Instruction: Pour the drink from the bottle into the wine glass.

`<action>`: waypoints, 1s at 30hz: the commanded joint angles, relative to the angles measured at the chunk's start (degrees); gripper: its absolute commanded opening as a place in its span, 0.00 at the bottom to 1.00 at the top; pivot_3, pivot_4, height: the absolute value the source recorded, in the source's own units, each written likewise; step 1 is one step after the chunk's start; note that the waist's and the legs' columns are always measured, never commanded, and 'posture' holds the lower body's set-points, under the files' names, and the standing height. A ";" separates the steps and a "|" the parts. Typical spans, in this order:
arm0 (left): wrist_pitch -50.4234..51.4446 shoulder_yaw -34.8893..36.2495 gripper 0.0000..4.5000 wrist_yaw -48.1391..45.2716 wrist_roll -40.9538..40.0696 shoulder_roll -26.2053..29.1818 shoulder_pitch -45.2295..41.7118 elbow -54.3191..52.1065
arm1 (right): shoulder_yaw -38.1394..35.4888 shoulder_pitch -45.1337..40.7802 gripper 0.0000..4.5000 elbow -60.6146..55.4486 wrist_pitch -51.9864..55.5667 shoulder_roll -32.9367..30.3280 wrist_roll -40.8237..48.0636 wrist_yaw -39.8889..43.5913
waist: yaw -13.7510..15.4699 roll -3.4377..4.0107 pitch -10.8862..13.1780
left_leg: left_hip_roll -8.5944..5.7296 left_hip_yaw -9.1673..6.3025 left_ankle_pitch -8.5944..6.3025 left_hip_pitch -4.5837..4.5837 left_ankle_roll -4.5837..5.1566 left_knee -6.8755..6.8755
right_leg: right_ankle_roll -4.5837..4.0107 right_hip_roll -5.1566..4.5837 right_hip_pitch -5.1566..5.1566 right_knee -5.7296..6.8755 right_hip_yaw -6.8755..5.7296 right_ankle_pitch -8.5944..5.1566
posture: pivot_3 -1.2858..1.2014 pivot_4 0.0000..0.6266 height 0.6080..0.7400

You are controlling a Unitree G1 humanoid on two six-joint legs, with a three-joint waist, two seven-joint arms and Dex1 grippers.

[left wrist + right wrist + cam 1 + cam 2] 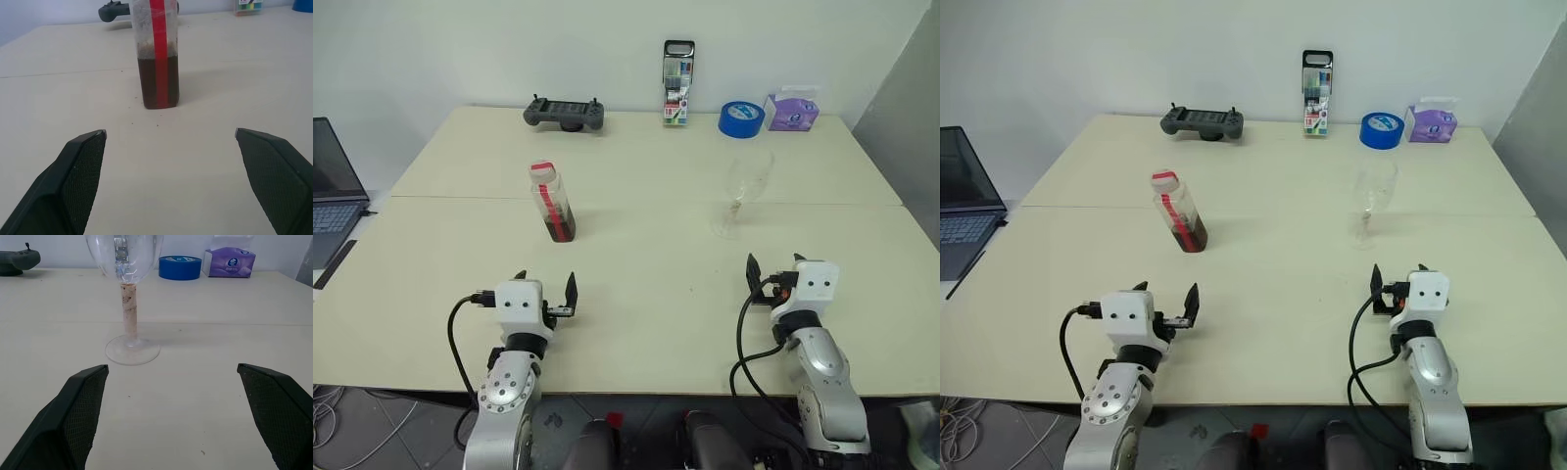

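The bottle (551, 201) stands upright on the cream table (646, 294), left of centre, capped in white with a red label strip. The dark drink (149, 81) fills its lower part. An empty clear wine glass (744, 186) stands upright to the right of centre. My left gripper (545, 282) hovers open near the table's front edge, pointing level at the bottle and well short of it. My right gripper (773, 264) is open too, aimed at the glass stem (129, 303) with bare table between. Neither holds anything.
Along the back edge sit a dark game controller (564, 115), a tall clear marker case (677, 83), a blue tape roll (741, 118) and a purple tissue box (791, 112). A laptop (333, 191) lies left of the table.
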 commanded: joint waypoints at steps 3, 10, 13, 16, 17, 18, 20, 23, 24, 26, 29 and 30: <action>-1.41 0.38 1.00 0.61 0.33 -0.22 -0.77 -2.17 | 0.14 0.08 1.00 -2.80 -0.55 -0.20 0.26 0.45 | 0.00 0.00 0.00 | 0.00 -0.01 0.00 0.00 0.00 0.00 | 0.00 0.00 0.00 0.00 -0.01 0.00 | 0.52 0.24 1.00; -2.32 -0.84 1.00 1.86 2.01 -0.65 -2.93 -0.74 | 3.01 -1.15 1.00 -2.95 -0.14 -2.94 2.04 6.73 | -0.01 0.00 0.00 | -0.01 0.00 0.00 0.00 0.00 0.01 | 0.00 0.01 0.00 0.00 -0.01 0.00 | 0.52 0.24 1.00; -2.16 -1.71 1.00 3.31 4.05 -0.88 -6.08 2.05 | 4.65 -5.23 1.00 -4.23 5.03 -6.59 7.76 14.44 | -0.01 0.00 0.00 | -0.02 0.01 0.00 0.01 0.00 0.01 | -0.01 0.04 0.01 0.01 -0.02 0.01 | 0.52 0.24 1.00; -1.76 -2.22 1.00 4.64 4.99 -1.74 -9.30 4.85 | 5.49 -11.12 1.00 -5.52 11.66 -10.35 13.06 20.22 | 0.00 0.00 0.00 | -0.03 -0.01 0.00 0.01 0.00 0.03 | -0.05 0.11 0.01 0.03 -0.06 0.04 | 0.52 0.24 1.00; -1.48 -2.77 1.00 4.68 5.42 -1.93 -10.33 5.84 | 5.83 -13.32 1.00 -6.22 13.91 -11.45 14.95 21.97 | 0.00 -0.01 0.01 | -0.04 0.00 0.00 0.01 0.01 0.02 | -0.09 0.11 0.01 0.03 -0.07 0.06 | 0.52 0.24 1.00; -1.59 -3.08 1.00 4.79 5.59 -2.24 -11.53 7.07 | 6.35 -15.82 1.00 -6.72 16.14 -12.41 16.62 23.53 | 0.00 -0.01 0.01 | -0.04 -0.02 0.00 -0.01 0.01 0.02 | -0.11 0.11 0.01 0.02 -0.09 0.07 | 0.52 0.24 1.00; -1.77 -3.13 1.00 5.07 5.55 -2.66 -13.39 8.91 | 7.27 -19.35 1.00 -7.25 19.42 -13.61 18.93 25.40 | 0.00 -0.02 0.00 | -0.06 -0.05 0.00 -0.02 0.01 0.02 | -0.11 0.11 0.01 0.02 -0.10 0.08 | 0.52 0.24 1.00; -2.71 -2.60 1.00 5.57 5.79 -2.70 -17.30 12.07 | 8.83 -24.07 1.00 -7.33 23.92 -14.25 20.98 26.57 | 0.01 -0.03 0.00 | -0.06 -0.10 0.00 -0.05 0.01 0.03 | -0.12 0.10 0.01 0.03 -0.14 0.08 | 0.52 0.24 1.00; -3.05 -2.50 1.00 5.63 5.84 -2.69 -18.15 12.74 | 9.02 -25.00 1.00 -7.25 24.71 -14.32 21.29 26.55 | 0.03 -0.03 0.00 | -0.06 -0.11 0.00 -0.06 0.01 0.03 | -0.12 0.09 0.01 0.04 -0.14 0.09 | 0.52 0.24 1.00; -3.98 -2.18 1.00 5.62 5.84 -2.46 -20.31 14.27 | 8.95 -26.64 1.00 -6.68 25.91 -14.14 21.80 26.37 | 0.06 -0.03 0.00 | -0.07 -0.13 0.00 -0.07 0.01 0.04 | -0.12 0.08 0.00 0.05 -0.16 0.09 | 0.52 0.24 1.00; -5.13 -1.56 1.00 5.71 5.75 -1.77 -23.48 17.24 | 9.06 -28.26 1.00 -5.63 26.66 -13.92 21.67 25.98 | 0.08 -0.03 0.00 | -0.11 -0.13 0.00 -0.08 0.01 0.05 | -0.12 0.02 0.00 0.04 -0.15 0.10 | 0.52 0.24 1.00; -5.29 -1.44 1.00 5.82 5.79 -1.63 -24.01 17.96 | 9.11 -28.45 1.00 -5.45 26.68 -13.92 21.52 25.87 | 0.09 -0.03 0.00 | -0.12 -0.13 0.00 -0.08 0.01 0.05 | -0.11 0.02 0.00 0.05 -0.15 0.10 | 0.52 0.24 1.00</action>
